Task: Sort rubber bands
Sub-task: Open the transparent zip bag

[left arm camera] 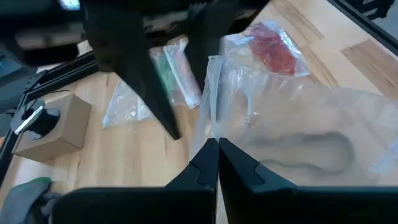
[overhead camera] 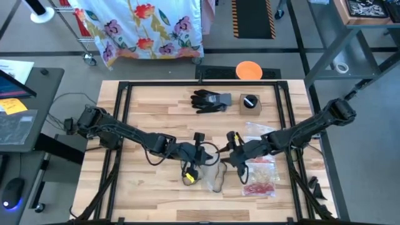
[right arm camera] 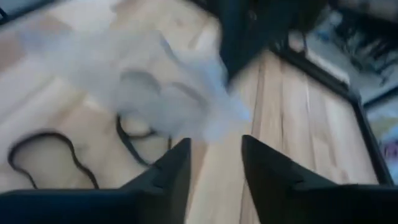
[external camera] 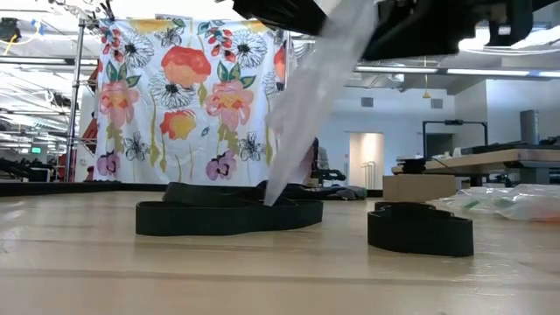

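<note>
at the table's near middle, the left gripper (left arm camera: 217,163) pinches a clear bag (left arm camera: 298,137) shut-fingered while the right gripper (right arm camera: 214,163), fingers apart and empty, hovers just right of it, black rubber bands (right arm camera: 53,155) lying below between the two arms.
</note>
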Controlling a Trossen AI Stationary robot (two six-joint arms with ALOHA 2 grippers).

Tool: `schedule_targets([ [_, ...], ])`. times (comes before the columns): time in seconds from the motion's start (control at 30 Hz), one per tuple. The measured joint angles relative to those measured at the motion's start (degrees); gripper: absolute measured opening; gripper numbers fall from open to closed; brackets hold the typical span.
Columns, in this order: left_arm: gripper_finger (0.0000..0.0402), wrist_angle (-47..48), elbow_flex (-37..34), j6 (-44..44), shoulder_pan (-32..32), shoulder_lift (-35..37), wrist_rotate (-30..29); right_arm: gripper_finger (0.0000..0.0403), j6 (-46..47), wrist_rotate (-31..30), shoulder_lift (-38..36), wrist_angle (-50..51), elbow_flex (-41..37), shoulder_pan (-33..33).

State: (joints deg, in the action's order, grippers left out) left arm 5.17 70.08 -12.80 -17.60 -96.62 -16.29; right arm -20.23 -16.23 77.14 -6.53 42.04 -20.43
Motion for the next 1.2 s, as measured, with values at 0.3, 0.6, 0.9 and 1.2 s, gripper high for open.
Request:
schedule_targets([
  [0.3,0.0000,-3.8,0.0,-0.3,0.6,0.0,3.3,0.0231,-1.3,1.9,0.0,-4.5,0.0,-1.1],
  [0.6,0.0000,-6.2,0.0,-0.2,0.8,0.0,3.0,0.0155,-0.8,4.4,0.0,-7.8,0.0,-1.0],
  [0.9,0.0000,-5.6,0.0,-0.4,0.6,0.0,1.7,0.0010,-0.7,4.0,0.0,-6.2,0.0,-0.4],
  [1.2,0.0000,0.2,0.0,0.0,-1.3,0.5,-8.5,0.0003,-0.5,4.2,-0.1,7.0,0.0,-0.4],
])
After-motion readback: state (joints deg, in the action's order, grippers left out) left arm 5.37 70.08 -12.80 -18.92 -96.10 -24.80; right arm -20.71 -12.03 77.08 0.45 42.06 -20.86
